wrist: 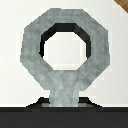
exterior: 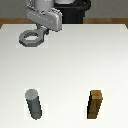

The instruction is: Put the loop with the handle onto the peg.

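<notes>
Gripper [exterior: 41, 31] clamps loop handle [exterior: 31, 38]; peg [exterior: 34, 104] well apart, wooden block [exterior: 95, 104] beside it (nothing between).

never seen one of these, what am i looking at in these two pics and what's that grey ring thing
These are simulator renders of one robot arm. The exterior view looks across a white table; the wrist view comes from a camera on the arm's wrist. The gripper appears to hold the loop with the handle by its stubby tab, though its fingers are hard to make out. In the wrist view the ring fills the picture. Standing upright on the table are the peg, a grey cylinder, and a brown wooden block on the exterior view's right.
</notes>
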{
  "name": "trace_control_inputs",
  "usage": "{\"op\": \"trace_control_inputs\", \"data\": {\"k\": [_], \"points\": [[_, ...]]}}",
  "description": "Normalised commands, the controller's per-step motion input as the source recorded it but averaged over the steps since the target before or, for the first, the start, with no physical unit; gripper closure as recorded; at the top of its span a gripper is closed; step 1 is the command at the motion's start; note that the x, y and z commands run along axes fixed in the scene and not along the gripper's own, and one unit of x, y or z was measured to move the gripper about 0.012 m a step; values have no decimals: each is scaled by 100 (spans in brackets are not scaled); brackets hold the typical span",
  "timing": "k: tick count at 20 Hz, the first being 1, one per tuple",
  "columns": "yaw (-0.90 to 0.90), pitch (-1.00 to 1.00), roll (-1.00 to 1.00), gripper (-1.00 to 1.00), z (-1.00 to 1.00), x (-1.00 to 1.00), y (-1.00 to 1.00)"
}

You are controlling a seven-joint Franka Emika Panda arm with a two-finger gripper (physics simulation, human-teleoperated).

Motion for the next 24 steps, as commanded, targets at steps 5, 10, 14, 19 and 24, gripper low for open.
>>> {"op": "trace_control_inputs", "data": {"k": [5,10,14,19,24], "points": [[6,0,0,100,0,20,0],[0,0,0,100,0,80,0],[0,0,0,100,0,100,0],[0,0,0,100,0,20,20],[0,0,0,100,40,0,0]]}}
